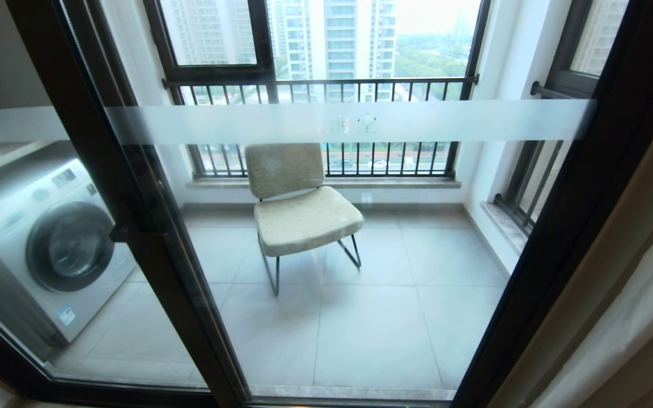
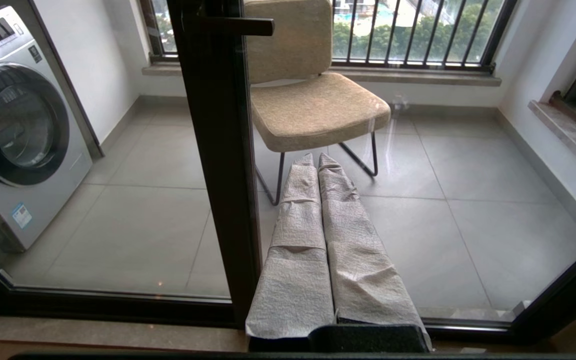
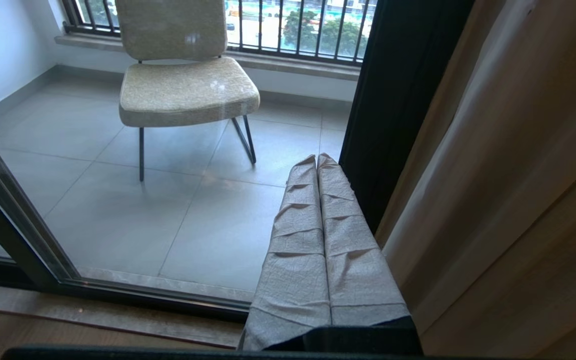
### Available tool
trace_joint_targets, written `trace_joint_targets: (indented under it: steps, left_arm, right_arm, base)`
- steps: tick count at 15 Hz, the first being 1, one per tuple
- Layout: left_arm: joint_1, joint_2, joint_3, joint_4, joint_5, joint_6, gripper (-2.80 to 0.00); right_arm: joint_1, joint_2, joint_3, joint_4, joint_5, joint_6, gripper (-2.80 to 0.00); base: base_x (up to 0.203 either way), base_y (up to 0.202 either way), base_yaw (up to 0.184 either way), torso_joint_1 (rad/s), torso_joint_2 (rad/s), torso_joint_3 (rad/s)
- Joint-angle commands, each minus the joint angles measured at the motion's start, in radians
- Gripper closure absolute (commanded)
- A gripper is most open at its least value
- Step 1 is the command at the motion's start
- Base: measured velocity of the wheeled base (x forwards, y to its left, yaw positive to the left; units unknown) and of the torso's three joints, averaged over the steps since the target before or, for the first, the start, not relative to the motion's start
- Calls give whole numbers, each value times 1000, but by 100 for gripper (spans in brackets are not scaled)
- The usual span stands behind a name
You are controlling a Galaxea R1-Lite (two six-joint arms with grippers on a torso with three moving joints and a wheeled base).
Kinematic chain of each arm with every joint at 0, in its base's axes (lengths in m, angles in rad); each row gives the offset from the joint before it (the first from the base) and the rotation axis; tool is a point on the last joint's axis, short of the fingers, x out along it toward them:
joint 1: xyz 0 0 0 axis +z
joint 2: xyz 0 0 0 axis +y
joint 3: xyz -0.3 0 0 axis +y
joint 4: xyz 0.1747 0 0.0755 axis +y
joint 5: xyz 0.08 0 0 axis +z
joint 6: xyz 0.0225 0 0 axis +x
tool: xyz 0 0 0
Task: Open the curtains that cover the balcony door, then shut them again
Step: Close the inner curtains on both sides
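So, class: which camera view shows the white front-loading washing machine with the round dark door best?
The left wrist view: the white front-loading washing machine shows its round door, control panel and a label clearly. The head view has it dimmer, behind reflective glass. The right wrist view does not show it.

Bright daylight through windows; glass reflections; edges bowed.
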Motion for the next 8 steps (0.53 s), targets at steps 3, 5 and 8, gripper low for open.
trace_joint_targets:
  steps: [3, 5, 8]
  left_arm:
    - [0, 0, 0, 0, 0, 0, 0]
    - [0, 0, 0, 0, 0, 0, 0]
    - [0, 0, 0, 0, 1, 0, 0]
  right_arm:
    - [1, -3, 0, -1, 0, 30, 0]
    - [1, -3, 0, -1, 0, 31, 0]
    - [1, -3, 0, -1, 0, 31, 0]
  base:
    - [0, 0, 0, 0, 0, 0]
    - [0, 0, 0, 0, 0, 0]
    - [0, 0, 0, 0, 0, 0]
